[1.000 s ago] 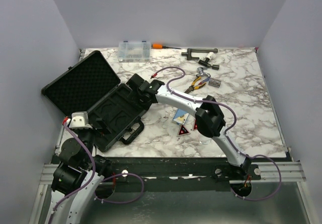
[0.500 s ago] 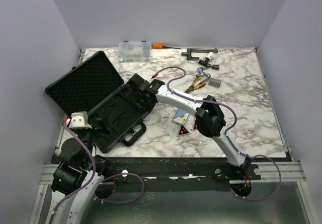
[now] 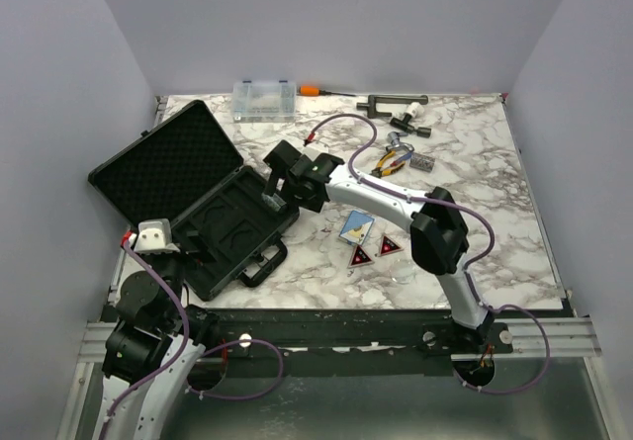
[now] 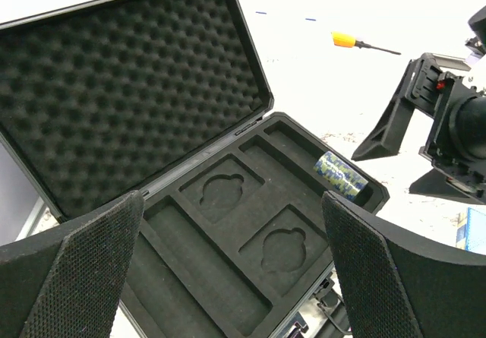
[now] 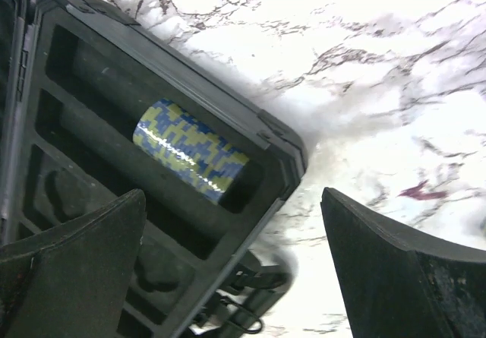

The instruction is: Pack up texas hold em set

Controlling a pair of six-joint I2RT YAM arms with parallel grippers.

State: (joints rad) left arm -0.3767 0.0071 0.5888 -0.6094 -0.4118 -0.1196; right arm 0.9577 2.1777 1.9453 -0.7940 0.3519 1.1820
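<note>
The black briefcase lies open at the table's left, with its foam lid (image 3: 163, 168) tilted back and its moulded tray (image 3: 232, 230) facing up. A blue-and-yellow patterned roll (image 5: 190, 150) lies in the tray's far slot and also shows in the left wrist view (image 4: 341, 175). My right gripper (image 3: 269, 181) is open and empty, just above the tray's far right corner (image 5: 285, 152). My left gripper (image 3: 188, 247) is open and empty at the case's near end. The blue-faced card deck (image 3: 356, 226) and two red-black triangles (image 3: 359, 256) lie on the marble right of the case.
A clear compartment box (image 3: 264, 99), an orange-handled screwdriver (image 3: 313, 91), pliers (image 3: 388, 166), a small grey box (image 3: 423, 162) and black tools (image 3: 394, 104) lie along the back. The case handle (image 3: 259, 262) points at the near edge. Walls close the table on three sides.
My right gripper has opened wider and moved slightly to the right, and its arm has swung right, uncovering the triangles. The case shifted slightly. The left arm has not moved.
</note>
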